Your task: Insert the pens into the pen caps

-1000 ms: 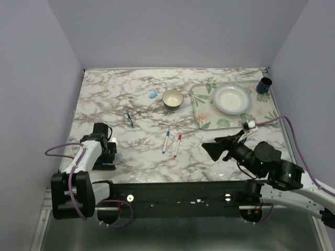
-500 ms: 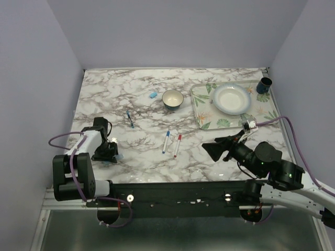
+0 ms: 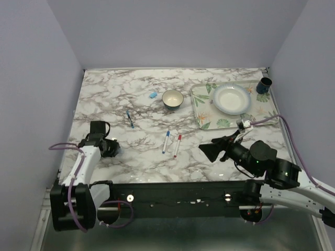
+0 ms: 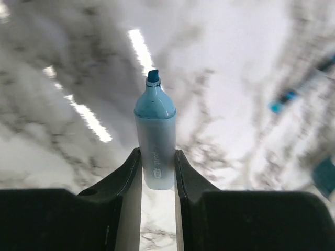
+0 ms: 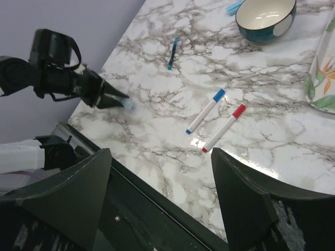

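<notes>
My left gripper [image 4: 157, 157] is clamped on the tail of a pale blue marker [image 4: 155, 123], bare chisel tip forward, low over the counter [image 3: 120, 94] and well to the near left of the bowl [image 3: 172, 98]. The light blue cap [image 3: 153, 95] lies just left of that bowl. I'd carry the tip there level and straight, and use my spread-open right gripper [image 3: 208, 151] to steady the cap.

Pincer [image 4: 157, 152] gripping blue highlighter [image 4: 155, 125], marble tabletop [image 4: 235, 78]

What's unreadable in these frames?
- Top view: the left tool hides what it grips, which is too small to identify.
- Left wrist: the light-blue chisel-tipped highlighter is sharp, but the blue shapes behind it are blurred.
- Right wrist: the small light-blue plastic piece is cut by the top edge, the floral tray by the right edge.
</notes>
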